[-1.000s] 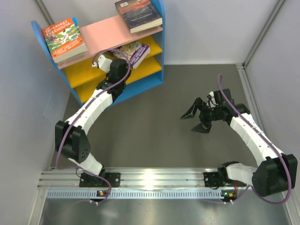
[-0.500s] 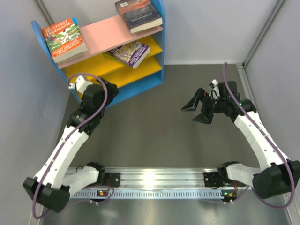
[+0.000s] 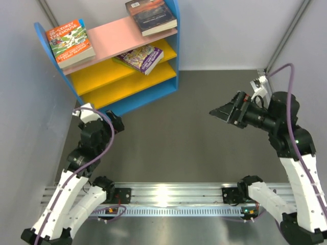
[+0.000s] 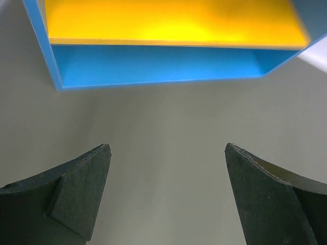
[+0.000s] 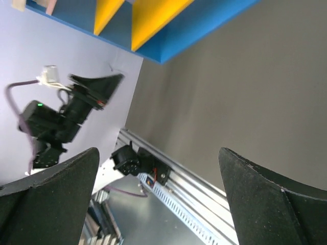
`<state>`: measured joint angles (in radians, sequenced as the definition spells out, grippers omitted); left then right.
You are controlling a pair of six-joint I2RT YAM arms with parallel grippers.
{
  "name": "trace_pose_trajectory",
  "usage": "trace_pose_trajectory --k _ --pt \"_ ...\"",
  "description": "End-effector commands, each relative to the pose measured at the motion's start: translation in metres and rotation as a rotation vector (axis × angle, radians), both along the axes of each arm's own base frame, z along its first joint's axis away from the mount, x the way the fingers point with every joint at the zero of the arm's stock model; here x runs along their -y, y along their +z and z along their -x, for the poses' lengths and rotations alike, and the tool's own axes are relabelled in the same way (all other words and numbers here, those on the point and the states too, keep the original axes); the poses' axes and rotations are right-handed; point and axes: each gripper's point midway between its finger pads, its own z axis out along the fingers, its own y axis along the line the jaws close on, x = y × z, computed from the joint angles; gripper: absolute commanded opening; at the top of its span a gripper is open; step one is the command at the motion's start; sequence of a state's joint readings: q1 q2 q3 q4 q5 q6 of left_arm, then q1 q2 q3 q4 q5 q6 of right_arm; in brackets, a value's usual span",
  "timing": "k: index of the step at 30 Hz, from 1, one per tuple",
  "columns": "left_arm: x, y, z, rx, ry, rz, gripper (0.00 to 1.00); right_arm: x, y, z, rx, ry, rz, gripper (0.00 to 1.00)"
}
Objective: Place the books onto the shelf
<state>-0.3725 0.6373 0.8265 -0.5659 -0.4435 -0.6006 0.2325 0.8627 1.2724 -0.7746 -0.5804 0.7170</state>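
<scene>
**Shelf.** The shelf (image 3: 138, 98) stands at the far left of the table (image 3: 168, 138), turned at an angle, with its open front facing near and slightly right.

**Books.** Three books lie flat on the shelf:
- An orange-and-green book (image 3: 70, 43) lies at the left end of the pink top board.
- A dark book (image 3: 151, 16) lies at the right end of the same board, just behind the front edge.
- A purple book (image 3: 143, 57) lies toward the right end of the upper yellow board.

The lower yellow board shows bare yellow across its visible part.

**Left gripper.** The left gripper (image 3: 116, 124) is near the shelf's left corner, above the table and apart from the shelf. Its jaws are spread wide and hold nothing. In the left wrist view, only grey table and the blue base of the shelf show between the fingers (image 4: 76, 194).

**Right gripper.** The right gripper (image 3: 220, 110) is raised above the right side of the table, pointing left, well apart from the shelf. Its jaws are fully spread and empty. Its wrist view looks across the table to the left arm (image 5: 61, 120).
</scene>
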Motion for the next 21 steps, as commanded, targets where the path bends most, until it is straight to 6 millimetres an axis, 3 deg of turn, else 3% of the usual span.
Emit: trace_pose_trajectory --k 1,2,3,5,6,7,10,12,13,15,16,18,20,21 --pt "-0.009 -0.021 -0.015 0.051 -0.090 -0.294 0.99 0.016 0.007 0.005 0.085 -0.090 0.023 1.00" --pt "-0.009 -0.017 -0.023 0.108 -0.097 -0.337 0.99 0.019 0.006 0.008 0.093 -0.106 0.022 1.00" --pt "-0.011 -0.040 -0.024 0.076 -0.121 -0.407 0.99 0.023 0.011 0.016 0.131 -0.119 0.014 1.00" --pt "-0.016 -0.051 -0.031 0.093 -0.144 -0.544 0.99 0.028 0.009 0.019 0.153 -0.155 0.012 1.00" --pt "-0.018 -0.039 -0.040 0.177 -0.085 -0.522 0.99 0.033 0.014 0.027 0.182 -0.174 0.001 1.00" --pt "-0.027 -0.065 -0.039 0.145 -0.034 -0.530 0.99 0.036 0.014 0.028 0.188 -0.200 -0.001 1.00" --pt "-0.022 -0.098 -0.049 0.137 -0.024 -0.458 0.99 0.047 0.020 0.039 0.241 -0.258 -0.024 1.00" --pt "-0.018 -0.130 -0.049 0.107 -0.027 -0.414 0.99 0.055 0.024 0.048 0.286 -0.291 -0.022 1.00" --pt "-0.015 -0.122 -0.055 0.172 -0.021 -0.397 0.99 0.063 0.024 0.048 0.293 -0.340 -0.017 1.00" --pt "-0.026 -0.145 -0.054 0.131 0.034 -0.415 0.99 0.078 0.028 0.053 0.338 -0.414 -0.005 1.00" --pt "-0.029 -0.137 -0.059 0.168 0.067 -0.412 0.99 0.083 0.030 0.055 0.354 -0.438 0.005 1.00" --pt "-0.027 -0.143 -0.067 0.151 0.047 -0.446 0.99 0.093 0.028 0.055 0.372 -0.482 0.045 1.00" --pt "-0.014 -0.141 -0.080 0.194 -0.032 -0.455 0.98 0.105 0.020 0.052 0.333 -0.549 0.073 1.00" --pt "-0.016 -0.136 -0.089 0.205 -0.024 -0.453 0.99 0.107 0.013 0.048 0.306 -0.567 0.079 1.00"
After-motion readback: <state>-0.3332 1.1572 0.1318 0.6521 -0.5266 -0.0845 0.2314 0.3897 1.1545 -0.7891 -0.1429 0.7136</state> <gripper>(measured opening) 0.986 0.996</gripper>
